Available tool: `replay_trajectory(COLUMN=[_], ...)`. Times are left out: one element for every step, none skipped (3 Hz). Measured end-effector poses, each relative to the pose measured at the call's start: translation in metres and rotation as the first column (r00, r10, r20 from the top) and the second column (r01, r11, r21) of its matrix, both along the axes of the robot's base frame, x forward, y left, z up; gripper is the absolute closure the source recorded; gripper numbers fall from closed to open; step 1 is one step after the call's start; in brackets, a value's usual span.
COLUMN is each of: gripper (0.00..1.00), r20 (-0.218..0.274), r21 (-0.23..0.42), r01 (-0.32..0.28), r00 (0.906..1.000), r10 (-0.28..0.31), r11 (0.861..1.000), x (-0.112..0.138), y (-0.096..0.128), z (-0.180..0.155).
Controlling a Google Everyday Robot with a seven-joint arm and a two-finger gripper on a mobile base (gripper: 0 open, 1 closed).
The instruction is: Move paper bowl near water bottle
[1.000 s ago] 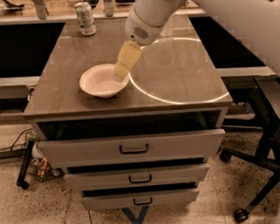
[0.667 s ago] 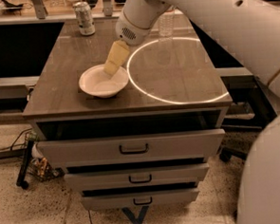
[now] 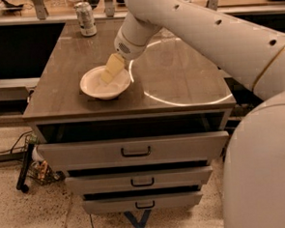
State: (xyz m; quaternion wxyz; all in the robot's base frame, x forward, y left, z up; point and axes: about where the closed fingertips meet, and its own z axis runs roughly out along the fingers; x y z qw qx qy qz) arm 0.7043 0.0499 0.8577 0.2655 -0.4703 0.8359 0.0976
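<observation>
In the camera view, one paper bowl is sitting front-left on the bench. One pincer is dipping into the bowl's right side; I cannot tell how wide it is. One soda can is standing far-left.

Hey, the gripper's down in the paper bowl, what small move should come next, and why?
Probably take hold of the bowl by its rim. The gripper dips inside its far edge, and the bowl sits flat on the table, not lifted yet. The water bottle isn't visible, perhaps behind the arm.
</observation>
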Motion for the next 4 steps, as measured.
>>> replay_trajectory(gripper=[0.18,0.41,0.64,0.88], r20=[-0.002,-0.001,0.021,0.097], r21=[-0.003,0.004,0.018,0.025], r01=[0.029,0.031,0.025,0.014], r00=[0.9996,0.9995,0.9995,0.9952], r10=[-0.029,-0.031,-0.025,-0.017], r11=[1.0,1.0,1.0,1.0], x=[0.001,0.0,-0.002,-0.004], y=[-0.005,-0.003,-0.002,-0.006], z=[-0.016,-0.022,-0.015,0.015])
